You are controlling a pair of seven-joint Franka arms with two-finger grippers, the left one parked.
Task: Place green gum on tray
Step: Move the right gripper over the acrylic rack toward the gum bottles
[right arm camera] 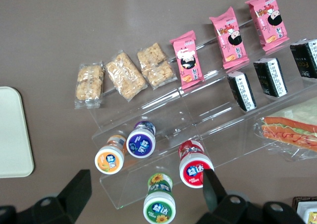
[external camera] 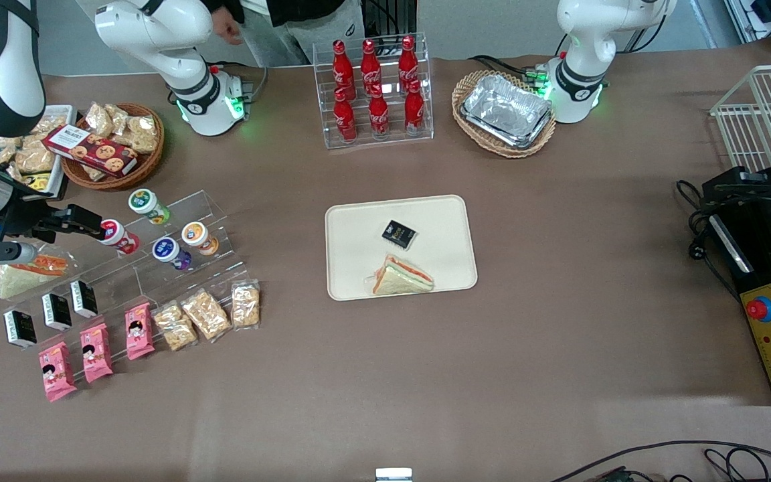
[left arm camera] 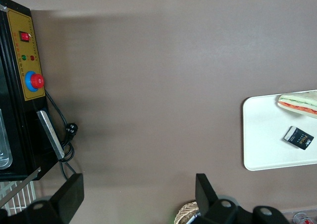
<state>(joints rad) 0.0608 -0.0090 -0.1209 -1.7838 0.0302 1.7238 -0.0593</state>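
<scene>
Green gum upright on the top step of a clear acrylic riser, toward the working arm's end of the counter; at about ten o'clock from the tray, well apart from it. Judged light, rigid, smooth-walled and likely slippery; small enough to tip or roll if nudged off-centre. Best taken across the round body just under the white lid, squeezing on opposite sides, not on the lid rim. Nearest neighbours: red gum at about seven o'clock from it, orange gum at about four o'clock, purple gum one step lower, all apart from it. On the tray already: a wrapped sandwich and a small black packet, with bare surface around both. Gripper hovering above the canister row, fingers spread wide, holding nothing and touching nothing; in the wrist view the green gum sits between the two fingers, with the red one just beside. Risk judged: brushing that red neighbour on descent.
</scene>
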